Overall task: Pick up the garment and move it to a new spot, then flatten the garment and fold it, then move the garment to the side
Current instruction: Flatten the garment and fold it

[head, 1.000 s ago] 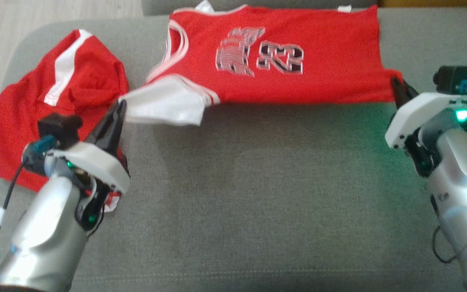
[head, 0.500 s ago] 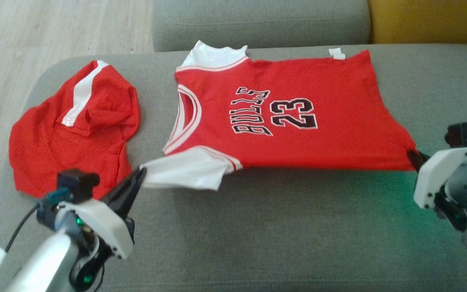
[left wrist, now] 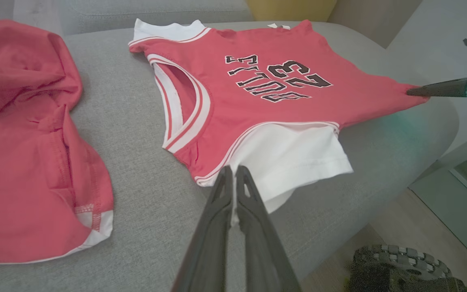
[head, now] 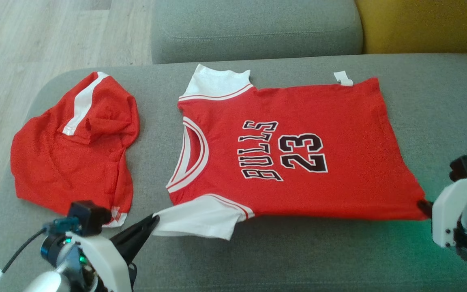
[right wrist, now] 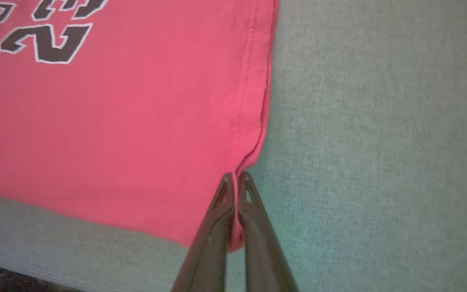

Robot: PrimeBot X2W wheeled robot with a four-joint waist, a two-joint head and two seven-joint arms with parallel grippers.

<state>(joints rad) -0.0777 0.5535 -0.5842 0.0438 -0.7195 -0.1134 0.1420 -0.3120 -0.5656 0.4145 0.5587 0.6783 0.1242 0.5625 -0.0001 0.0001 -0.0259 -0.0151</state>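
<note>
A red Bulls 23 jersey (head: 298,162) with white sleeves lies spread out, print up, on the grey sofa seat (head: 298,259). Its neckline points to the robot's left and its hem to the right. The left gripper (head: 154,220) has its two dark fingers pressed together on the edge of the near white sleeve (head: 201,221), pinching the cloth between the tips. The right gripper (head: 422,204) is clamped on the near corner of the hem, and the right wrist view shows a fold of red fabric caught between its fingers. The near edge of the jersey runs in a fairly straight line between the two grips. A crumpled red garment (head: 75,154) with a white stripe lies on the seat to the left, near the jersey but apart from it. Beyond the seat are a grey back cushion (head: 258,28), a yellow cushion (head: 420,24) and pale wooden floor (head: 35,40).
</note>
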